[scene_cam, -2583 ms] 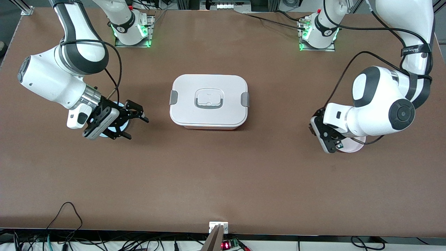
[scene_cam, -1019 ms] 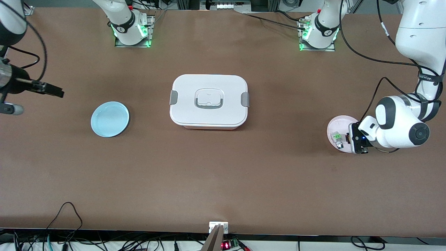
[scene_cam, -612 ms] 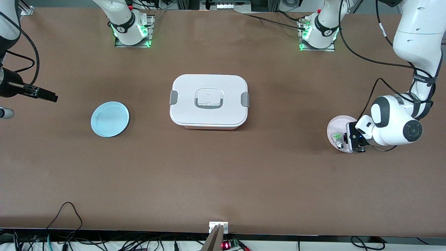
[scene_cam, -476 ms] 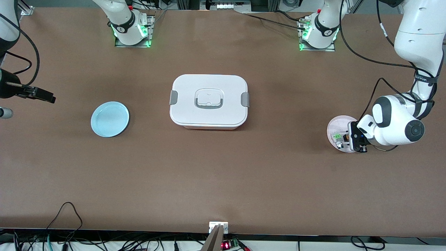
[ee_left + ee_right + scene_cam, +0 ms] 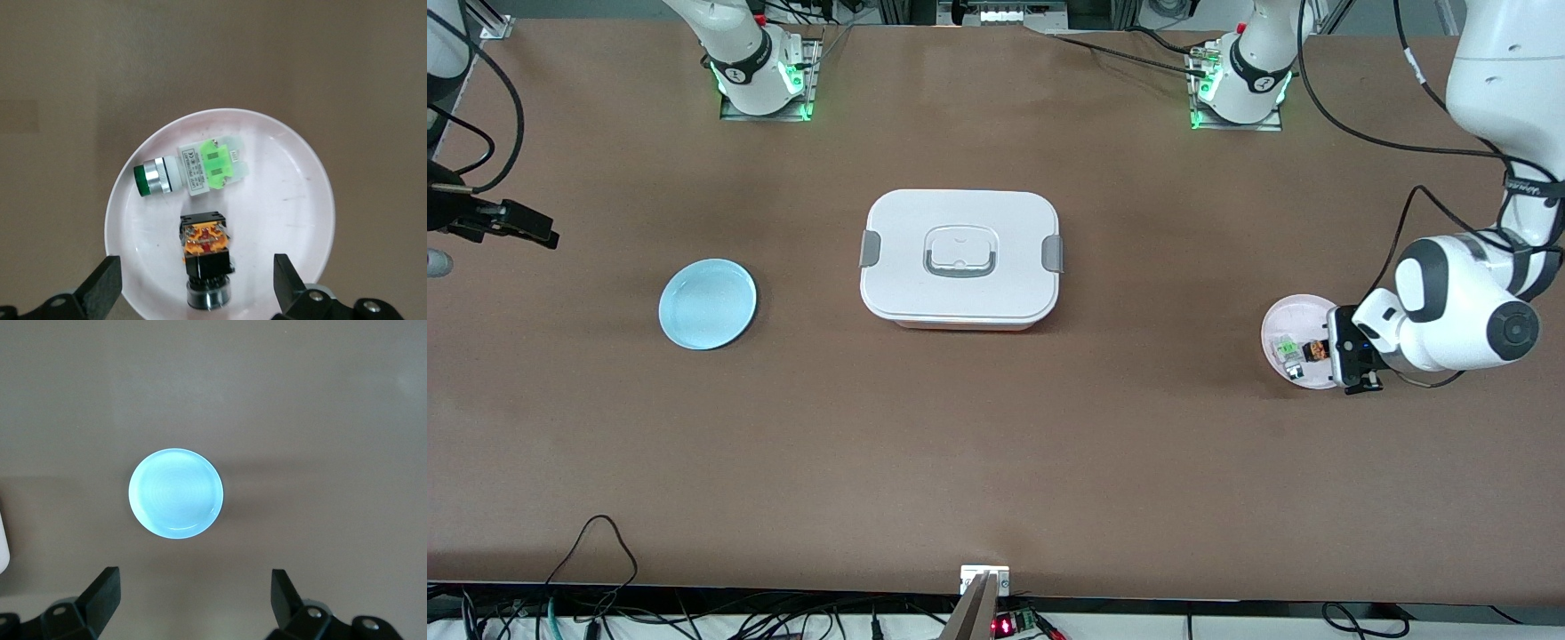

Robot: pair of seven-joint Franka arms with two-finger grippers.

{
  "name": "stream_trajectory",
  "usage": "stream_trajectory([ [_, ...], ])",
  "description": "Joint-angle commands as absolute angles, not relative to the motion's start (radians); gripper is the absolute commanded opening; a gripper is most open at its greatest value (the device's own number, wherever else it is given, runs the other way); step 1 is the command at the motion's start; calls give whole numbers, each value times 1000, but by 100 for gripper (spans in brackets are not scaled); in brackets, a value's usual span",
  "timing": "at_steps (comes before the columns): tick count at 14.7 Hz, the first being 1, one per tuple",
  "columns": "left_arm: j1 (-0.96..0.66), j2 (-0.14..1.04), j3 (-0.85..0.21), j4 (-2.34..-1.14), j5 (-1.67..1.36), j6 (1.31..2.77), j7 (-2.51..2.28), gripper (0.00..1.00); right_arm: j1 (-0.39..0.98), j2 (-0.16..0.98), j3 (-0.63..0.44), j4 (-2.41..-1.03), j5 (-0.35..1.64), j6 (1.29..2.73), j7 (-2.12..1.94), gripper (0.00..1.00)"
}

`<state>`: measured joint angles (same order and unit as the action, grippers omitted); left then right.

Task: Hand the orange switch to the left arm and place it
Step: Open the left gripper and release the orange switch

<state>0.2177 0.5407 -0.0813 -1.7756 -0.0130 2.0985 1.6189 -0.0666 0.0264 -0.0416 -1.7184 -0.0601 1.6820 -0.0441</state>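
Front view shows a wide brown counter (image 5: 996,444) with a large white box (image 5: 960,258) at its middle, lid on and grey clasps at both ends. Toward the right arm's end lies a pale blue plate (image 5: 708,304), bare. Toward the left arm's end lies a pink plate (image 5: 1282,314), partly covered by my left wrist.

My left end effector (image 5: 193,293) hangs over the pink plate, pointing down, its two fingers spread wide apart and holding nothing. My right end effector (image 5: 193,603) is raised over the counter's edge at its own end, fingers likewise wide apart and holding nothing, with the blue plate below it in its wrist view.

On the pink plate rest two small parts, close together but not touching. One is a clear-and-green component (image 5: 190,170). The other is the orange switch (image 5: 205,257), a black body with an orange end, lying directly between my left fingers (image 5: 100,293) and below them, untouched.
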Motion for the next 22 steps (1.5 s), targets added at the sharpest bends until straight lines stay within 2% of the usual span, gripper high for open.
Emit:
stream_trajectory([
  [1,219,505,-100,-1709,8,1964,1554,100,-66,-41,-37,-1787,-71,1674,-54,100],
  [6,216,488,-112,-1536,12,1686,1473,100,-66,-35,-32,-1738,-58,1664,27,100],
  [11,118,428,-110,-1419,15,1448,1202,100,-67,-57,-37,-1721,-57,1631,-4,100],
  [16,74,286,-112,-1399,14,1358,806,100,-67,-83,-35,-1729,-55,1585,-2,100],
  [19,72,267,-121,-1364,-7,1318,552,100,-66,-84,-34,-1718,-57,1575,8,100],
  [22,54,180,-120,-1446,-25,1327,254,100,-66,-87,-34,-1712,-57,1569,8,100],
])
